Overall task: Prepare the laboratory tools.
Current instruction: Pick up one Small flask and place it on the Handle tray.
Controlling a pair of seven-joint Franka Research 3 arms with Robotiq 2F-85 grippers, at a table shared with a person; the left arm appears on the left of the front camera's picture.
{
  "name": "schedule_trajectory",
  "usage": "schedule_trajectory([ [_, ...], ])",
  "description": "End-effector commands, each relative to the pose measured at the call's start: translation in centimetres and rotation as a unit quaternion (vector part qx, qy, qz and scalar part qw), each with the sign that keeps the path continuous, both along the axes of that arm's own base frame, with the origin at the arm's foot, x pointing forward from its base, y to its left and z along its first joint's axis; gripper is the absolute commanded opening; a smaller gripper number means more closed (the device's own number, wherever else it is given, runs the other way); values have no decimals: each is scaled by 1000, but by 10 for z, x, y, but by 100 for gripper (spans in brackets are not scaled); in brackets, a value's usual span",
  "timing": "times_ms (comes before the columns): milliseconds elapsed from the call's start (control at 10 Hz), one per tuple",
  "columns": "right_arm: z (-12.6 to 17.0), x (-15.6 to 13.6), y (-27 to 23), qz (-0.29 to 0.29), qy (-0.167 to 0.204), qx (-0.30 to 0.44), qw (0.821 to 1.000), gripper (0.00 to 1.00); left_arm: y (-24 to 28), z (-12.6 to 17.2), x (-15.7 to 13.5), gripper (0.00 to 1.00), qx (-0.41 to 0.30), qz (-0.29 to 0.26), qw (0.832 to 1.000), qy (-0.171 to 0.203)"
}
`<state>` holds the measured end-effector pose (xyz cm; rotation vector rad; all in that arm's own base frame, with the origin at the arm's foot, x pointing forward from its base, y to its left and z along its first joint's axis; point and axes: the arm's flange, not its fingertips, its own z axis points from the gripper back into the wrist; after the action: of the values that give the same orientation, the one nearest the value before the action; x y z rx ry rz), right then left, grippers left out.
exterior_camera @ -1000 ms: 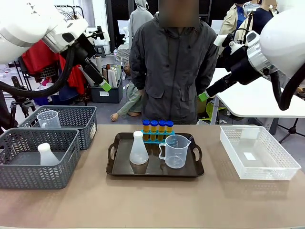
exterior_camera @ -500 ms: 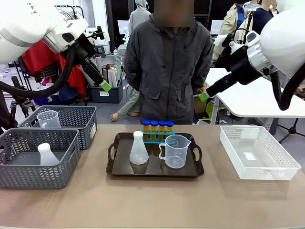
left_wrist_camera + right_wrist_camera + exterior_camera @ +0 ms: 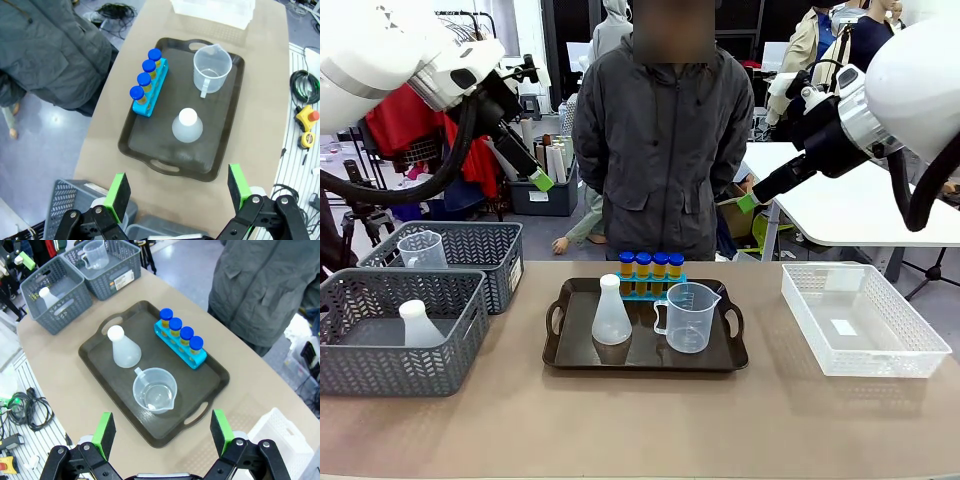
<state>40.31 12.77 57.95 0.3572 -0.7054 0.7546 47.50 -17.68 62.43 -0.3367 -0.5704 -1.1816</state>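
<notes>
Front view had both arms raised high over the table, well clear of everything on it. The left gripper (image 3: 176, 196) stood with its green-padded fingers (image 3: 119, 197) spread wide and nothing between them. The right gripper (image 3: 162, 433) was likewise spread wide and empty, touching nothing.

The tan table (image 3: 640, 420) carried a black handled tray (image 3: 645, 357) at its middle. On the tray stood a translucent white conical flask (image 3: 611, 315), upright, and just beside it a clear measuring cup (image 3: 688, 317) with its handle toward the flask. Behind them, at the tray's far edge, a small blue rack (image 3: 651, 289) held four yellow-filled, blue-capped tubes (image 3: 651, 268) in a row.

At the robot's left sat two grey mesh baskets: the nearer basket (image 3: 400, 340) held a second white flask (image 3: 419, 325), and the farther basket (image 3: 470, 255) held a second clear cup (image 3: 422, 250). At the right lay a white open-work bin (image 3: 862, 320).

A person in a dark grey jacket (image 3: 665, 140) stood at the far side, close to the table edge behind the tray. Beyond were other tables, bins and clutter.
</notes>
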Motion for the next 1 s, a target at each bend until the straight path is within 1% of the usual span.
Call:
schedule_trajectory([
  [0,1,0,1,0,2,6,1000,100,1,1,-1,100,0,1,1000,-1],
  [900,1,0,1,0,2,6,1000,100,1,1,-1,100,0,1,1000,-1],
])
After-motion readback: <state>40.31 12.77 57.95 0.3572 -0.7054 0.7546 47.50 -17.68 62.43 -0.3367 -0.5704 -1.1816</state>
